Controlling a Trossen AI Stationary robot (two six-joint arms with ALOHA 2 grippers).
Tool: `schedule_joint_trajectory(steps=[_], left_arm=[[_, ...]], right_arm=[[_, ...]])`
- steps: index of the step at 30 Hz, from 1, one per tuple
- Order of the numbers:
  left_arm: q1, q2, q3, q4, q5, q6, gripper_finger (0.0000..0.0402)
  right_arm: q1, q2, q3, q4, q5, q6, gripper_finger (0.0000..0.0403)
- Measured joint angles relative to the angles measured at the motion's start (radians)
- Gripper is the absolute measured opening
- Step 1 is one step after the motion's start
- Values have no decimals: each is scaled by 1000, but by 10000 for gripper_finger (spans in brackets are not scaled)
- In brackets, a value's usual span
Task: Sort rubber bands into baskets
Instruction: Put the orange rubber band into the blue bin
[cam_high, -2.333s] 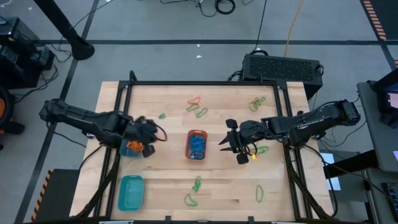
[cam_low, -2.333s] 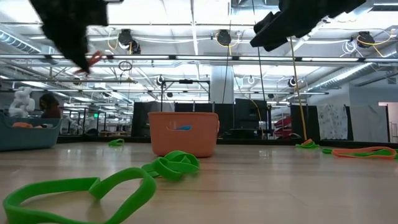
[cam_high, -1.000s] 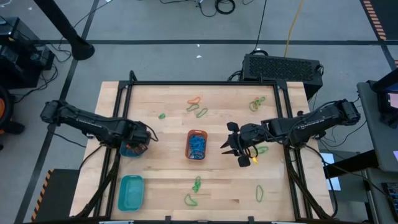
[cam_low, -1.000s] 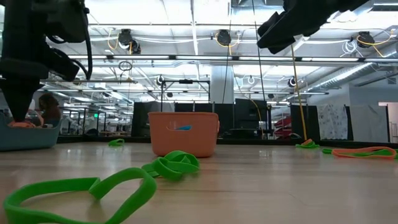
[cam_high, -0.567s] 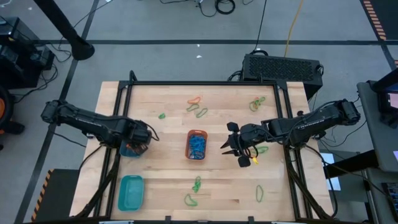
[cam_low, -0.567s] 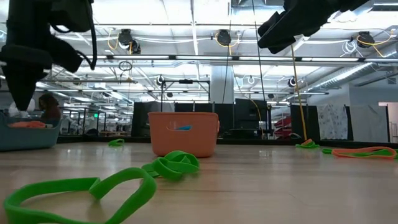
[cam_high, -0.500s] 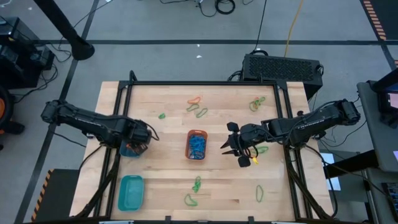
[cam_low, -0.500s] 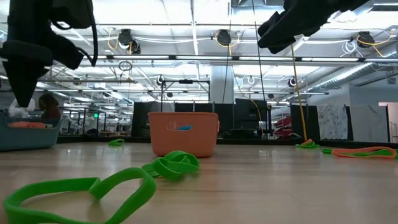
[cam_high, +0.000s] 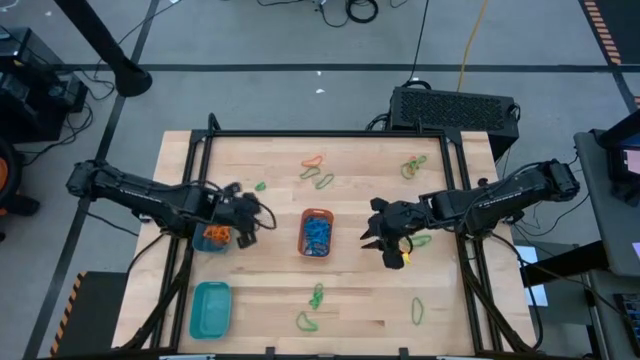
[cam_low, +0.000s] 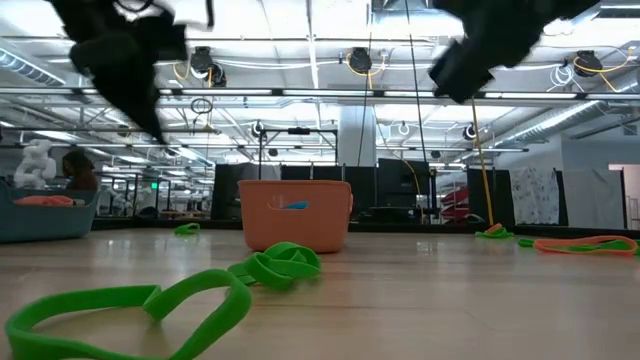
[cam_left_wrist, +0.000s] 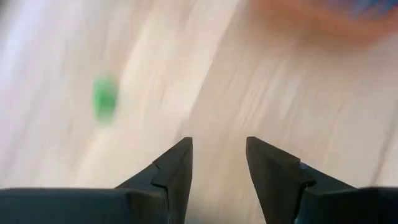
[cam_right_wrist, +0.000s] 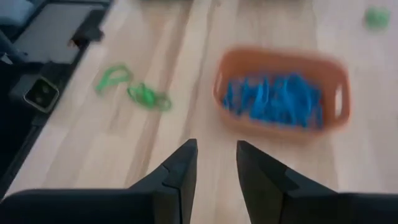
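Since nothing sits between its spread fingers, the left gripper hangs beside the round basket holding orange bands, while the right gripper, fingers slightly parted and empty, faces the orange basket of blue bands.

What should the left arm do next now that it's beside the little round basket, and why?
Probably swing toward the green rubber band lying just beyond it. The left gripper shows open, empty fingers over bare table, next to the round basket that already holds orange bands. Several green bands are loose on the table.
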Motion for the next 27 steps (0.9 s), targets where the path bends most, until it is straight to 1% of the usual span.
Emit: schedule_joint_trajectory(steps=[3,5,7,9,12,14,15,18,20,22,24,27], left_arm=[[-10,0,-37,268,-38,254,157],[-9,-5,-62,390,-58,382,157],[1,-12,-78,503,-82,482,157],[18,-27,-105,615,-86,571,157],[67,-56,-168,785,-86,682,157],[115,-77,-226,912,-67,702,157],[141,-84,-252,983,-26,703,157],[212,-91,-327,1168,165,702,157],[245,-89,-366,1273,259,697,157],[272,-89,-381,1333,293,698,157],[292,-89,-381,1351,305,696,157],[306,-89,-382,1355,350,677,157]], right_arm=[[-5,0,0,-157,0,87,105],[-5,0,0,-275,0,173,105],[-5,0,0,-354,1,248,105],[-4,0,0,-391,17,272,105],[2,-1,-16,-396,88,274,105],[3,0,-44,-397,102,267,105],[3,0,-58,-397,103,263,105],[3,0,-101,-396,104,277,105],[3,0,-127,-395,102,300,105],[3,0,-148,-393,101,314,105],[3,0,-169,-389,102,317,105],[1,0,-208,-309,104,294,105]])
